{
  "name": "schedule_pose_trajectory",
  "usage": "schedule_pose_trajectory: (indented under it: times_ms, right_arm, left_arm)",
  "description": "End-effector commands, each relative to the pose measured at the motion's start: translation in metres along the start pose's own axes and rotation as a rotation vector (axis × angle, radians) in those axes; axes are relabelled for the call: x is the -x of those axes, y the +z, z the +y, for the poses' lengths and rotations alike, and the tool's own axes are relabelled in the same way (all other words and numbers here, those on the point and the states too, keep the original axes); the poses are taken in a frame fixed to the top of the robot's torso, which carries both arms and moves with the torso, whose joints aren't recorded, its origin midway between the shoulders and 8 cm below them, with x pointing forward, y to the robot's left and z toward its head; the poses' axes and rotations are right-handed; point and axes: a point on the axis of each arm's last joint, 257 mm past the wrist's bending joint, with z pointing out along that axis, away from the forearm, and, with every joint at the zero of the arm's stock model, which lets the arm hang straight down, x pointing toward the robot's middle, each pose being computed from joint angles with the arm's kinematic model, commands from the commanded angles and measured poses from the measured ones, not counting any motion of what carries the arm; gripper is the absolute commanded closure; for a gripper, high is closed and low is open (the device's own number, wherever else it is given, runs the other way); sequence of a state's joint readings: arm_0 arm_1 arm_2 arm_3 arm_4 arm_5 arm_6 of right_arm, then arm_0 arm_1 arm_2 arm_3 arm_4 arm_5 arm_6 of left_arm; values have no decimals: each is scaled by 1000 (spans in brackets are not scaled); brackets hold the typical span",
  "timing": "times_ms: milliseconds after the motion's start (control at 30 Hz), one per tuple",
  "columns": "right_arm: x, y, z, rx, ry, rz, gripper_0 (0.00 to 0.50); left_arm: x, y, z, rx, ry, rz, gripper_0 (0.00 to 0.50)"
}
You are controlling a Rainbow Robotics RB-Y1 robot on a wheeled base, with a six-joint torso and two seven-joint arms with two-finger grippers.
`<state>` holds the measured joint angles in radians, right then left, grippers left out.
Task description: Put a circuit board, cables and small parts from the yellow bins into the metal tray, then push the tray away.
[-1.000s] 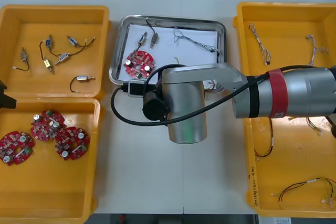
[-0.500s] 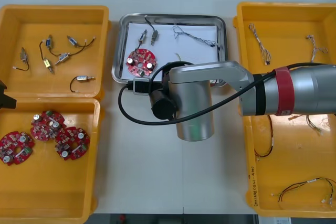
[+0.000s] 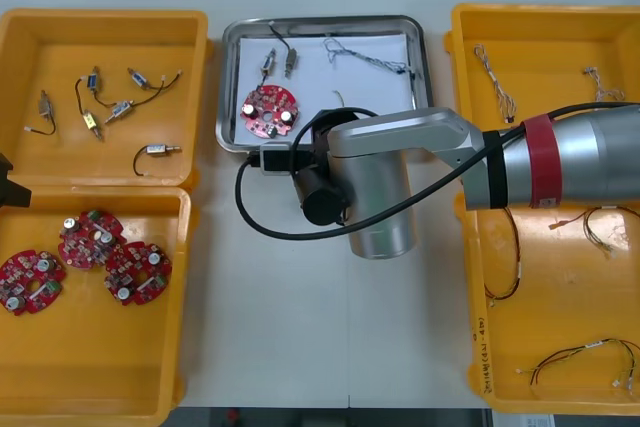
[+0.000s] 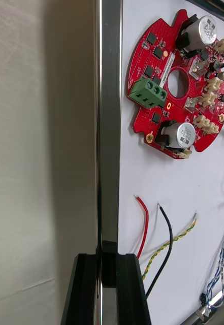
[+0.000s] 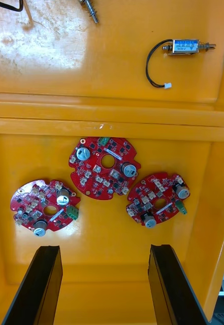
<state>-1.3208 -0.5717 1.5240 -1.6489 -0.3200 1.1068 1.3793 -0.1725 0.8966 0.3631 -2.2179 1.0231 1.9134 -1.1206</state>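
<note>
The right gripper (image 4: 107, 256) is sitting at the near rim of the metal tray (image 4: 109, 127). Its fingers (image 4: 84, 292) are drawn almost together, with the rim running through the narrow gap between them. One finger is standing on the table side and the other over the white liner (image 4: 157, 177).

Just beyond the inner finger, a red wire (image 4: 144, 223), a black wire (image 4: 165, 238) and a twisted yellow wire (image 4: 173, 244) are lying loose. Farther along the rim the round red circuit board (image 4: 175, 81) is resting just inside it. The blue and white cable (image 4: 221, 269) is trailing deeper in.

In the front view the tray is standing at 12 o'clock on the table (image 3: 270, 337). A strip of bare table is lying beyond it toward the far edge, and slim gaps are separating it from the yellow bins (image 3: 198, 97) at 9 and 3. Two small metal parts (image 3: 272, 67) are lying at the board's 12 o'clock. The right arm (image 3: 560, 172) is reaching in from 3 o'clock, covering the tray's near right corner.

The left gripper (image 5: 104, 249) is hanging over the near left bin (image 5: 106, 289), its fingers wide apart and three other boards (image 5: 105, 167) beneath it.
</note>
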Motion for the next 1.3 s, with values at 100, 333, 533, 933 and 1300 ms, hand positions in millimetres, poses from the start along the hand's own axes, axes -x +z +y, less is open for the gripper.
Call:
schedule_pose_trajectory:
  times_ms: [100,333,533,933,1300]
  right_arm:
    - [-9,9,-50,-78,-15,15,500]
    - [-10,12,-62,-60,48,29,500]
    - [-10,16,-72,-75,42,39,500]
    - [-4,15,-75,-79,44,24,500]
    - [17,12,-69,-69,63,-8,500]
  left_arm:
    - [1,-10,7,24,112,-16,0]
    - [1,-10,7,24,112,-16,0]
    - [1,-10,7,24,112,-16,0]
    - [1,-10,7,24,112,-16,0]
    - [1,-10,7,24,112,-16,0]
